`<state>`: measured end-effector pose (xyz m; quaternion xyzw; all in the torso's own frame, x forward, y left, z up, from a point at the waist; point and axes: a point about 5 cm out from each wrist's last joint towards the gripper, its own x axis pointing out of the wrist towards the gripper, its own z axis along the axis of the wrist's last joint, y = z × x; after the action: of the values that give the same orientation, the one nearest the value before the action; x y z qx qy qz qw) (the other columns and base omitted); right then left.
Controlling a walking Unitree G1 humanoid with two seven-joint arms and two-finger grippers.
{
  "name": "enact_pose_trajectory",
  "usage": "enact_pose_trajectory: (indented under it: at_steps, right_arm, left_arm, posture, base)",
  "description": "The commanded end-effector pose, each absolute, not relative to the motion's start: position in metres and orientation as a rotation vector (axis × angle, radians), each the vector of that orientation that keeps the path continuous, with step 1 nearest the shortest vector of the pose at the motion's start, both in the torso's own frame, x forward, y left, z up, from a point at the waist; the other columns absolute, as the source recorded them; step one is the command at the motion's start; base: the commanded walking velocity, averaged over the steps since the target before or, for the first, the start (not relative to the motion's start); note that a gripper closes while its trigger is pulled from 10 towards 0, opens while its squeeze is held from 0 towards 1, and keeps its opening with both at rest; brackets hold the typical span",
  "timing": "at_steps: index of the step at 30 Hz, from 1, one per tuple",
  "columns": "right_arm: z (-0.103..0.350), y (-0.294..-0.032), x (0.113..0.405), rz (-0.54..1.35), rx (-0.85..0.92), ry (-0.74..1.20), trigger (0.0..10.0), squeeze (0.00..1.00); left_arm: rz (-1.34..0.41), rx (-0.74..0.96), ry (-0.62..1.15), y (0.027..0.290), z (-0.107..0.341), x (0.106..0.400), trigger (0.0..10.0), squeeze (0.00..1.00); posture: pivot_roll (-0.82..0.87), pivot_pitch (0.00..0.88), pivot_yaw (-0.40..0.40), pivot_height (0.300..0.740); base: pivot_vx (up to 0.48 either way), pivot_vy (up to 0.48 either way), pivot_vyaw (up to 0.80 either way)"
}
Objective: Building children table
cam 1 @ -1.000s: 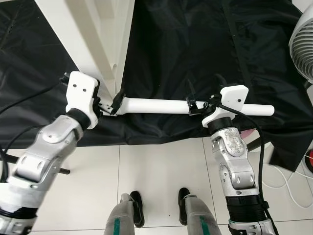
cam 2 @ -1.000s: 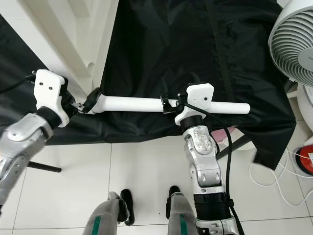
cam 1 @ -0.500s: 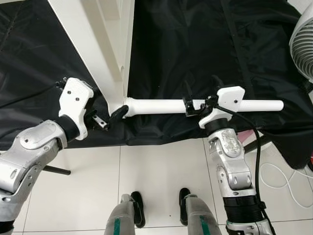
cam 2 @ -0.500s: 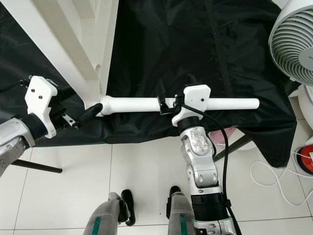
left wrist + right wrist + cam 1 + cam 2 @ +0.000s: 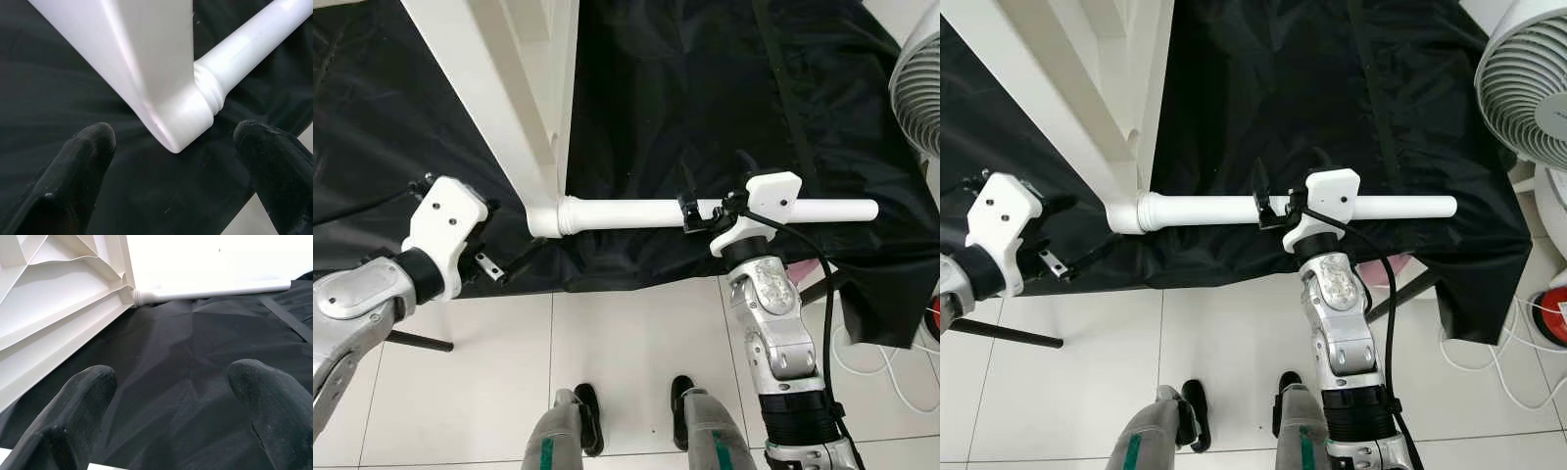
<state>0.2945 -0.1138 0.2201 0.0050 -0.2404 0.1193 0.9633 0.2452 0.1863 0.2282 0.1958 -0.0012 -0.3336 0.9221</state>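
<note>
A white table top [image 5: 509, 117] stands on its edge on black cloth at the upper left. A white round leg [image 5: 626, 212] lies level on the cloth, its threaded end [image 5: 215, 93] meeting the table's corner [image 5: 176, 127]. My left gripper [image 5: 507, 266] hangs open just below and left of that corner, touching nothing. My right gripper [image 5: 693, 212] is at the middle of the leg, pointing across it toward the back. In the right wrist view its fingers [image 5: 83, 401] stand wide apart over the cloth, with another leg, at the table's far corner, beyond them.
The black cloth [image 5: 705, 98] covers a low surface whose front edge runs just below the leg. A white fan [image 5: 1528, 88] stands at the right. White tile floor [image 5: 636, 343] lies below, with cables [image 5: 1518, 343] at the right and a black stand foot [image 5: 421, 341] at the left.
My left gripper has let go of the leg's end and drawn back down and to the left. The leg's end now sits against the table's corner. The right gripper has stayed on the leg.
</note>
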Motion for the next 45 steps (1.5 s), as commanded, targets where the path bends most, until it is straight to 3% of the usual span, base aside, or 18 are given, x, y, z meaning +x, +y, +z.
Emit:
enact_pose_trajectory:
  at_steps: [1, 7, 14, 19, 25, 28, 33, 45]
  right_arm:
    - [0.219, -0.110, 0.295, 0.263, 0.011, -0.490, 10.0, 0.00]
    - [0.222, -0.108, 0.299, 0.282, 0.006, -0.499, 10.0, 0.00]
    - [0.223, -0.111, 0.299, 0.278, -0.003, -0.502, 10.0, 0.00]
    - [0.223, -0.112, 0.299, 0.268, -0.001, -0.504, 10.0, 0.00]
    - [0.222, -0.111, 0.300, 0.267, 0.008, -0.499, 10.0, 0.00]
    - [0.222, -0.111, 0.301, 0.268, 0.008, -0.499, 10.0, 0.00]
    - [0.222, -0.109, 0.303, 0.279, 0.005, -0.497, 10.0, 0.00]
    - [0.223, -0.111, 0.303, 0.290, -0.007, -0.497, 10.0, 0.00]
  left_arm:
    - [-0.736, 0.439, 0.039, 0.190, 0.226, 0.238, 10.0, 0.00]
    - [-0.851, 0.567, 0.147, 0.204, 0.224, 0.230, 10.0, 0.00]
    - [-0.790, 0.640, 0.146, 0.220, 0.235, 0.245, 10.0, 0.00]
    - [-0.646, 0.490, -0.071, 0.208, 0.256, 0.271, 10.0, 0.00]
    - [-0.382, 0.144, -0.292, 0.181, 0.283, 0.306, 10.0, 0.00]
    - [-0.366, 0.104, -0.302, 0.178, 0.284, 0.309, 10.0, 0.00]
    - [-0.316, -0.112, -0.260, 0.168, 0.271, 0.318, 10.0, 0.00]
    - [-0.279, -0.079, -0.213, 0.150, 0.257, 0.303, 10.0, 0.00]
  posture:
    - [-0.03, 0.289, 0.130, 0.740]
    - [-0.03, 0.296, 0.125, 0.740]
    - [-0.04, 0.294, 0.125, 0.740]
    - [-0.05, 0.286, 0.127, 0.740]
    - [-0.05, 0.278, 0.115, 0.740]
    - [-0.05, 0.278, 0.115, 0.740]
    - [-0.06, 0.272, 0.106, 0.740]
    - [-0.06, 0.281, 0.086, 0.740]
  base:
    - [0.000, 0.000, 0.00]
    - [0.000, 0.000, 0.00]
    - [0.000, 0.000, 0.00]
    - [0.000, 0.000, 0.00]
    - [0.000, 0.000, 0.00]
    - [0.000, 0.000, 0.00]
    - [0.000, 0.000, 0.00]
    - [0.000, 0.000, 0.00]
